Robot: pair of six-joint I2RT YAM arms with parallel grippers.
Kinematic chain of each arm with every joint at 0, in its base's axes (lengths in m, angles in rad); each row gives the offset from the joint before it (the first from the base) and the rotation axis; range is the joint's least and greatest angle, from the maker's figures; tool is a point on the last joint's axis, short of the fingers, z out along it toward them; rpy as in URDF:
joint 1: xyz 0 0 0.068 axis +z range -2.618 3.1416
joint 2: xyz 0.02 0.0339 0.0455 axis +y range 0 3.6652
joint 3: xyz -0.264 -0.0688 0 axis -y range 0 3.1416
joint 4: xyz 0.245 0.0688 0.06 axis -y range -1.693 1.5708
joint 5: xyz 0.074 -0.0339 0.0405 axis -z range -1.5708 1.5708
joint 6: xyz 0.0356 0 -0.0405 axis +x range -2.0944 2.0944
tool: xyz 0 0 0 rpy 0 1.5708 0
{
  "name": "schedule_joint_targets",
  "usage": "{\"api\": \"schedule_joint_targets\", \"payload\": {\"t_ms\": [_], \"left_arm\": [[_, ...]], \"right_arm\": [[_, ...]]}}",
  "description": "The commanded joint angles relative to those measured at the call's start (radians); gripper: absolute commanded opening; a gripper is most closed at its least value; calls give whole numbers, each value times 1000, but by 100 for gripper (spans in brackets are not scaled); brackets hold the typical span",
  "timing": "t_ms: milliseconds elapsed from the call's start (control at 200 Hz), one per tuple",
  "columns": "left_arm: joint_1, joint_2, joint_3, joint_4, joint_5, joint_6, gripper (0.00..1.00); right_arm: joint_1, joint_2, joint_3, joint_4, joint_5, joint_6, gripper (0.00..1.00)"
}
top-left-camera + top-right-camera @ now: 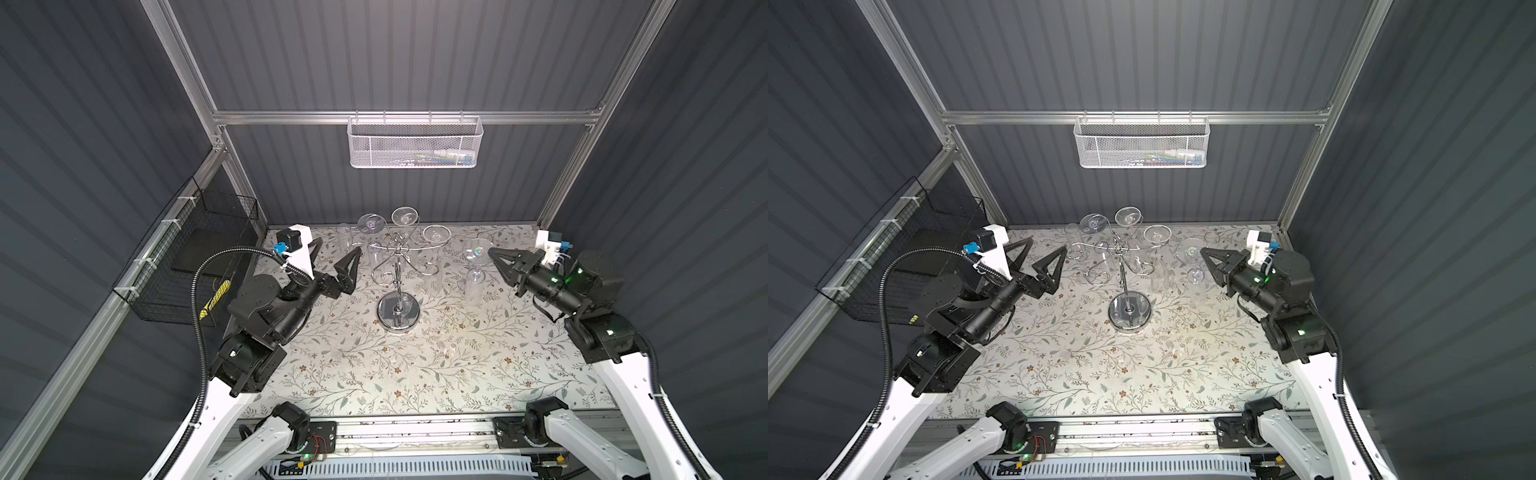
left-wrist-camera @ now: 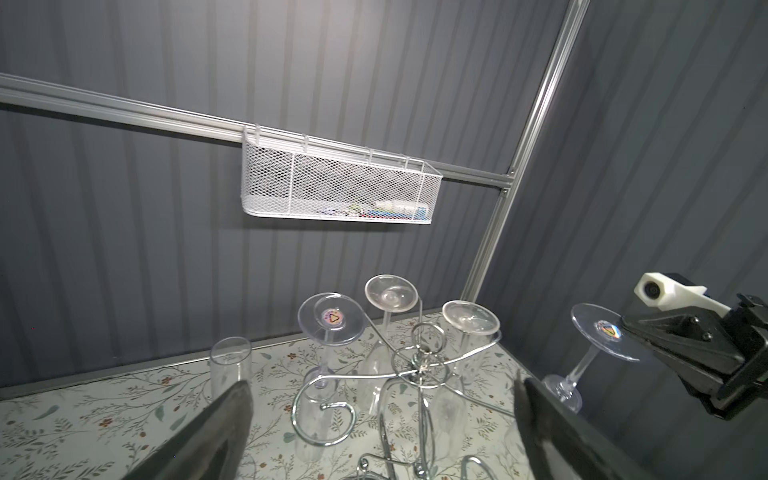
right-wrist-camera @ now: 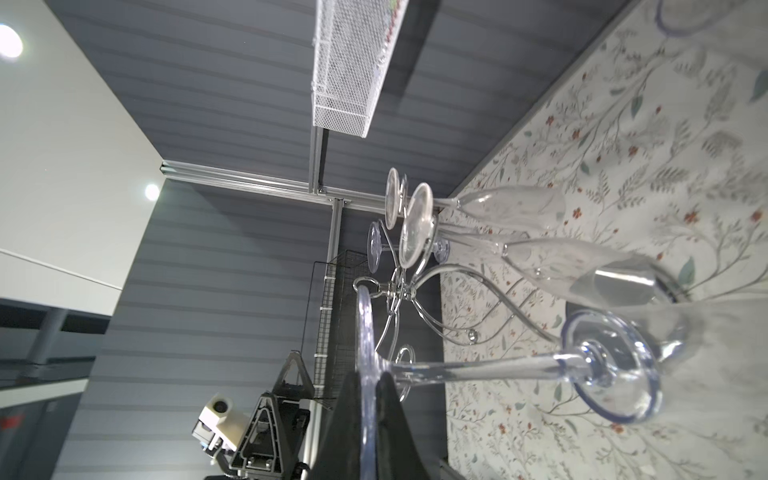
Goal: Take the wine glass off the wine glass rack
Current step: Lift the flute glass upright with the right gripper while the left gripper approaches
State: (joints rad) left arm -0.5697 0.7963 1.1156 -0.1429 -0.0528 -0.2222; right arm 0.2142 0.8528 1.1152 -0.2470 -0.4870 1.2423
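One wine glass (image 1: pixel 478 254) is off the wine glass rack (image 1: pixel 398 286) and hangs upside down just right of centre in both top views, its round foot up and its bowl pointing down at the floral table (image 1: pixel 374 365). Whether the bowl's rim touches the table I cannot tell. The right gripper (image 1: pixel 493 252) has it: the two black fingers (image 3: pixel 395 424) are pinched on the edge of the foot, seen edge-on in the right wrist view, with the stem running away from them to the bowl. A small coloured sticker shows on that foot. Three more glasses sit on the rack's curled arms, feet uppermost, grouped at the upper centre of the frame. The held glass is beside the nearest of them, apart from the chrome wire. The rack stands upright on its disc base mid-table. The left gripper (image 1: pixel 334 257) hovers left of the rack, fingers spread wide with nothing between them. A white mesh basket (image 1: pixel 415 143) hangs on the back rail — a black wire basket (image 1: pixel 187 257) on the left wall.
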Motion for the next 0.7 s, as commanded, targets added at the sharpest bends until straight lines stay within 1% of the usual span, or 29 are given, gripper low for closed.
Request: {"api": "schedule_joint_targets", "payload": {"t_ms": [0, 55, 155, 280, 405, 445, 465, 590, 695], "left_arm": [[1, 26, 66, 7, 98, -77, 100], [1, 49, 88, 21, 130, -107, 100], [1, 99, 143, 32, 189, -170, 100], [1, 162, 196, 45, 272, -262, 100], [1, 212, 211, 107, 359, -353, 100], [1, 225, 216, 132, 375, -379, 100], [1, 231, 217, 142, 410, -389, 100], [1, 281, 257, 173, 488, -438, 99], [1, 329, 289, 199, 560, -479, 99]], "right_arm": [[-5, -40, 104, -50, 51, -276, 0], [-6, -47, 123, -22, 65, -355, 0], [-6, -45, 160, 32, 53, -513, 0], [-4, -17, 200, 86, -41, -700, 0], [-3, -13, 192, 161, -133, -851, 0], [-3, -16, 184, 182, -156, -894, 0], [-3, -18, 180, 193, -168, -915, 0], [1, -18, 171, 219, -244, -1046, 0], [7, -10, 162, 243, -305, -1128, 0]]}}
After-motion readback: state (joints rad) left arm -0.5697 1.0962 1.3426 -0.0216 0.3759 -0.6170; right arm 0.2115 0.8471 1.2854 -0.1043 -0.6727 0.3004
